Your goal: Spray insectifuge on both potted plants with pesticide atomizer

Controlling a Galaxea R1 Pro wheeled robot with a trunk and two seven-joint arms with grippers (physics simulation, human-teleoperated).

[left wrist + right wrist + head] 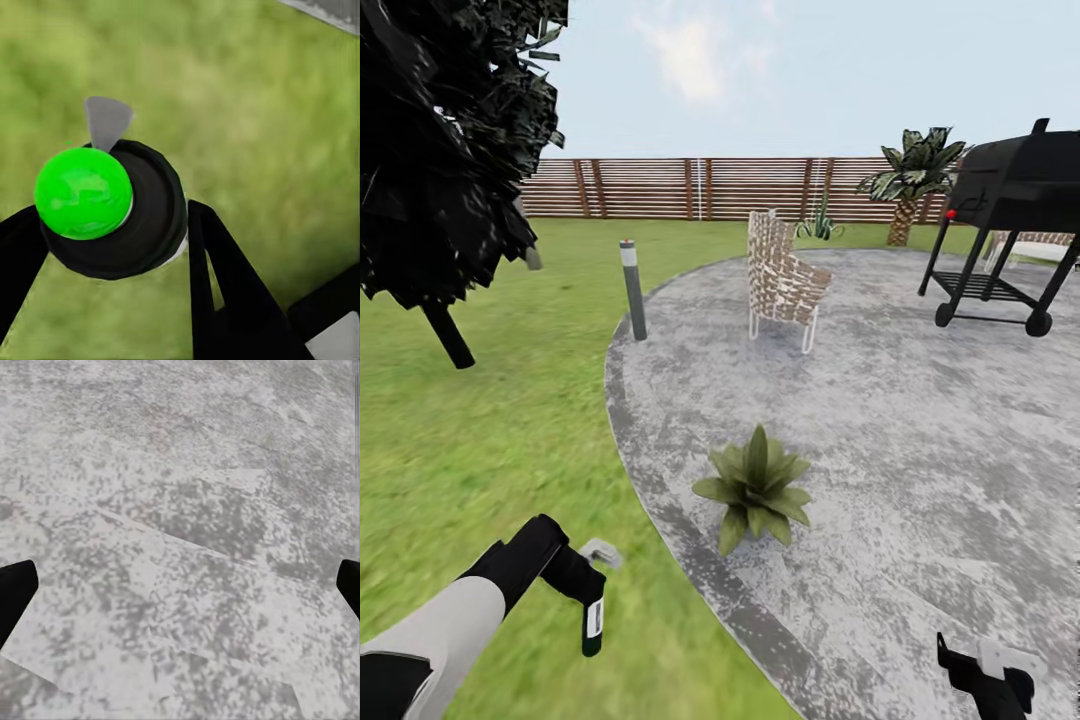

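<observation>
Along the curved patio (920,430) edge where paving meets lawn (490,420), open room lies ahead toward the chair (785,280) and grill (1010,230); one potted plant (755,490) sits just inside the rim; the left gripper (592,600) over grass pinches the pesticide atomizer (112,210), left of the plant; the right gripper (180,585) hangs spread above bare paving.
</observation>
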